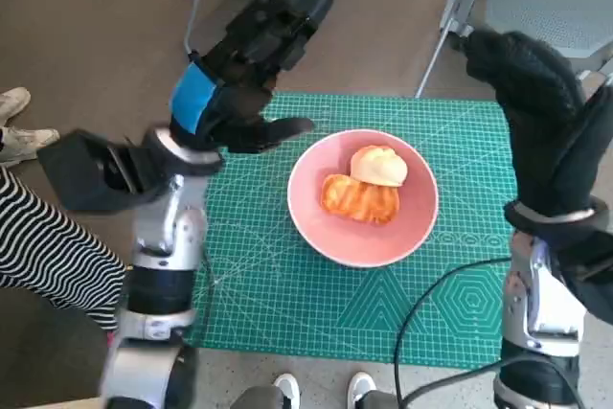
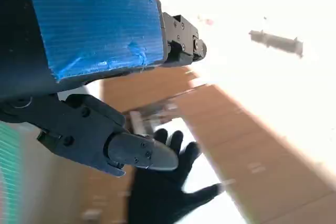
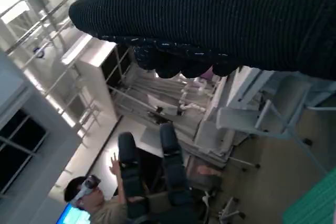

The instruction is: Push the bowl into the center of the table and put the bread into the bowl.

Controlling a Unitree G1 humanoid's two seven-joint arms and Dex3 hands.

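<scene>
The pink bowl (image 1: 364, 200) sits near the middle of the desk (image 1: 278, 294), on the green cutting mat (image 1: 383, 313) that covers it. Two pieces of bread lie inside the bowl, touching each other: a pale round bun (image 1: 379, 166) toward the far side and a golden, ridged piece (image 1: 359, 198) just in front of it. The left hand (image 1: 251, 45) is raised above the far left corner of the mat, well clear of the bowl, its fingers (image 1: 287, 128) spread and holding nothing; the left wrist view shows one dark finger (image 2: 142, 151) jutting out under the blue tape (image 2: 94, 19), with no object against it. The right hand (image 1: 527, 83) is lifted above the desk's far right edge, also apart from the bowl, with the gloved fingers loosely extended and empty; in the right wrist view the glove (image 3: 220, 19) fills the picture's upper part. A black cable (image 1: 431, 294) crosses the mat near the right forearm. A person's striped sleeve (image 1: 38, 246) shows at the left, and another person (image 3: 100, 203) appears in the right wrist view.
</scene>
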